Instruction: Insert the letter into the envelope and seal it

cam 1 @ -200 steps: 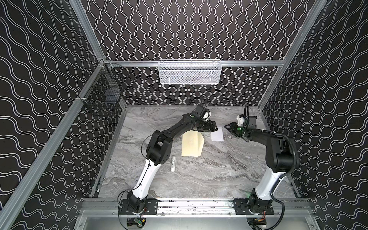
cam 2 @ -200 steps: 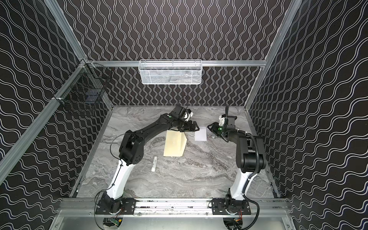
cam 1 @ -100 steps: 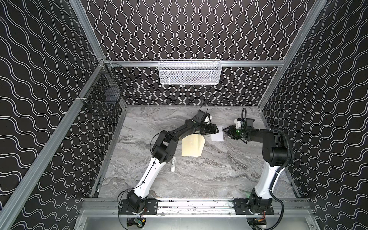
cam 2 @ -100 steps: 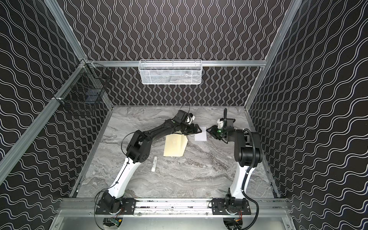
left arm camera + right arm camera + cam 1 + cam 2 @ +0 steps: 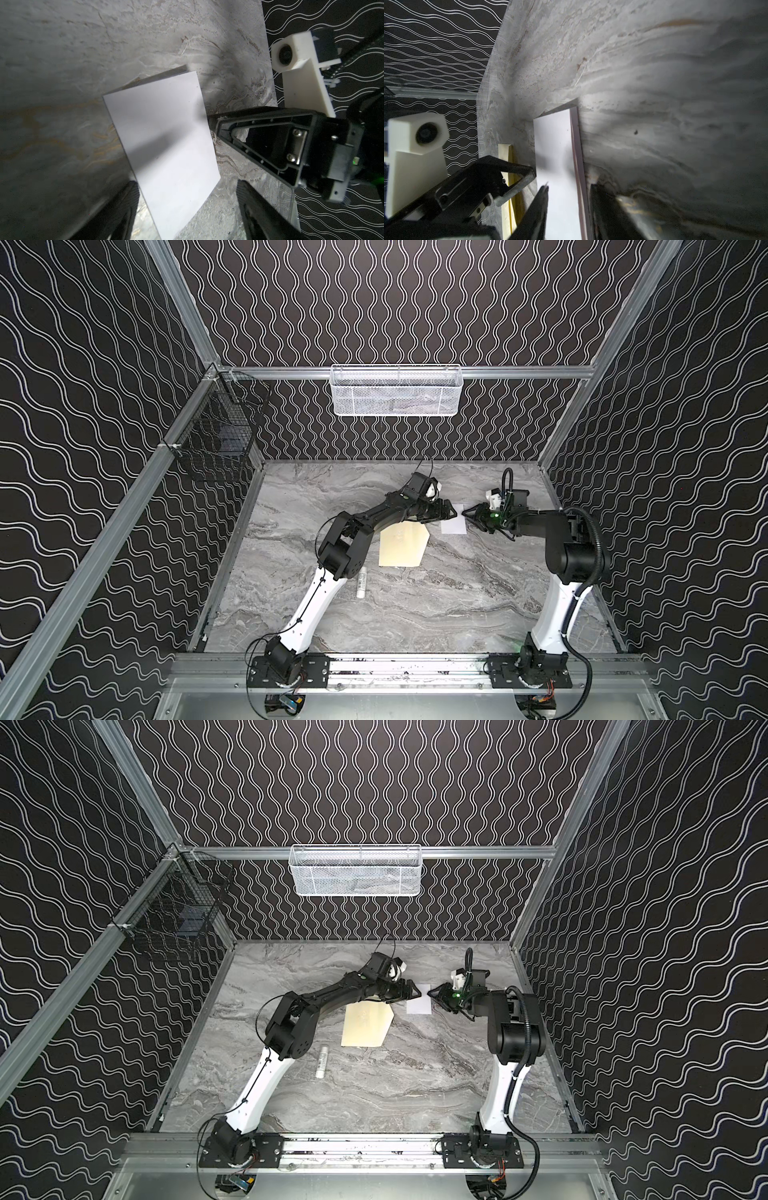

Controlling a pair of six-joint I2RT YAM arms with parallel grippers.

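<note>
Marble-patterned table [image 5: 457, 605] carries all items. Nearest the arm bases, a white stick [image 5: 362, 582] lies flat beside the left arm's lower link. Beyond it, the envelope [image 5: 403, 545] lies flat, and the left forearm crosses above its far edge. The letter [image 5: 454, 524] lies flat on the table just past the envelope's far right corner, apart from it and outside it. In the right wrist view, two layers show along one edge of the letter.

The left gripper [image 5: 452, 514] sits at the letter's left edge. In the left wrist view its jaws stand wide apart with the sheet between them, gripping nothing. The right gripper [image 5: 468, 516] sits at the letter's right edge. Its jaws stand partly apart astride that edge, with a visible gap and no clamp on the paper.

On the far wall hangs a white mesh basket [image 5: 397, 391]. A black wire basket [image 5: 216, 443] hangs at the far left corner.
</note>
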